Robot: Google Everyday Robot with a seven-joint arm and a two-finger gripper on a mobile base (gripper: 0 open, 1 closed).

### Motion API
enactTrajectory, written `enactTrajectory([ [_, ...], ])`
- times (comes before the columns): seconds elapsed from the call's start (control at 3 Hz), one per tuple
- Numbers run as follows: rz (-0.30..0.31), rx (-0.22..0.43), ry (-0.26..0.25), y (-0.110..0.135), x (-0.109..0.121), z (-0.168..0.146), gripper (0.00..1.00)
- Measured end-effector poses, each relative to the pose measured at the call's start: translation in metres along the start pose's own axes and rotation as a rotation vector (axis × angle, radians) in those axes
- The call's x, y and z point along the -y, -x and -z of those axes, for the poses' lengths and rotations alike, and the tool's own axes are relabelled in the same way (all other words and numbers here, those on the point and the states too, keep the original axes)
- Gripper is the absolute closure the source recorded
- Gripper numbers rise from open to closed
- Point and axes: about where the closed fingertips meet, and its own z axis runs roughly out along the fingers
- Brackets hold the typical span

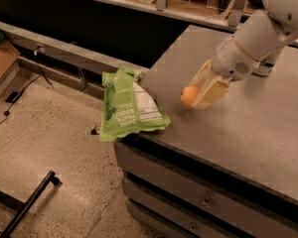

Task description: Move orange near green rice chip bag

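Where the grey tabletop (248, 133) fills the right half of the camera view, its front edge runs down toward 4 o'clock above a stack of dark drawers (188, 202) with small metal pulls. Speckled tan floor (49, 148) spreads to the left. On it lie a black cable (20, 95) and, toward 7 o'clock, a black bar (30, 202). A cardboard box (0, 58) sits at the 9 o'clock edge, cut off by the frame. A long grey ledge (64, 51) runs along a dark wall behind.

The white arm (258, 38) enters from 1 o'clock and its upper part is cut off. It hides most of a pale object (265, 69) standing behind it, too covered to identify. The far shelving at 12 o'clock is too dim to read.

The gripper (194, 96) hangs over the tabletop's left part, its pale yellow jaws opening to let go of the orange (187, 97). Only the fruit's left side shows, smooth and evenly coloured. Whether it touches the tabletop cannot be told.

The green rice chip bag (129, 110) lies flat at the tabletop's left corner, crinkled, with its lower left part overhanging the edge. Its white lettering and white label panel face up. The orange is at 3 o'clock from the bag, near it but apart.
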Motion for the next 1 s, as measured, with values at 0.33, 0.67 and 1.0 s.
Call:
enactTrajectory([
  [0.33, 0.015, 0.0, 0.03, 0.0068, -0.0012, -0.0132, 0.55],
  [0.67, 0.015, 0.001, 0.029, 0.0073, -0.0005, -0.0143, 0.32],
  [1.0, 0.017, 0.002, 0.03, 0.0083, 0.0, -0.0161, 0.09],
])
